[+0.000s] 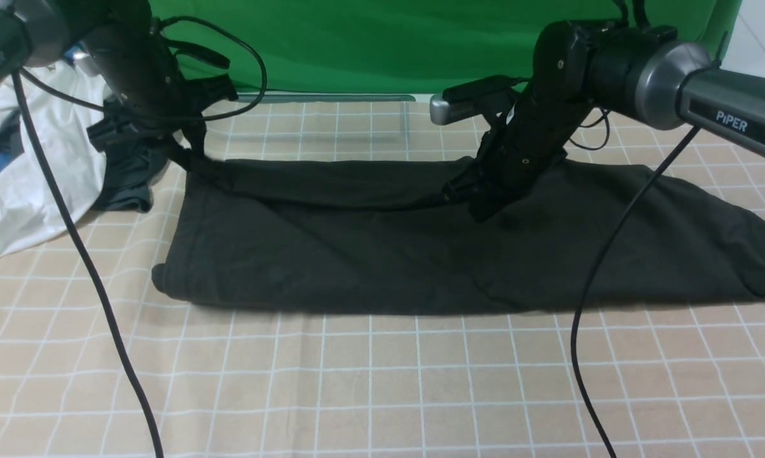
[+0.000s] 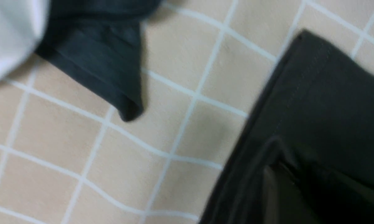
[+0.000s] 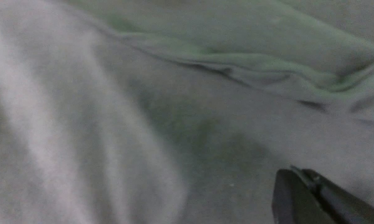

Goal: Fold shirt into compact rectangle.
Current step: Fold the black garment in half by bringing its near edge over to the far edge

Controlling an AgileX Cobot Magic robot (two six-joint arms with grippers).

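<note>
The black shirt (image 1: 369, 254) lies folded into a long band across the checked table, its right end tapering toward the edge. My left gripper (image 1: 194, 156) sits at the shirt's back left corner, where the cloth rises up to its fingers. In the left wrist view the jaws blur into the dark shirt, so their gap is hidden. My right gripper (image 1: 474, 203) rests low on the shirt's back edge near the middle. Its fingertips (image 3: 294, 171) are pressed together over the cloth (image 3: 143, 124), with nothing visible between them.
A smaller dark grey garment (image 1: 128, 178) (image 2: 96, 62) and a white garment (image 1: 32, 172) (image 2: 9, 31) lie at the back left, close to the left arm. A green backdrop (image 1: 388, 38) closes the far side. Arm cables (image 1: 102, 299) (image 1: 605, 267) hang over the table's near half.
</note>
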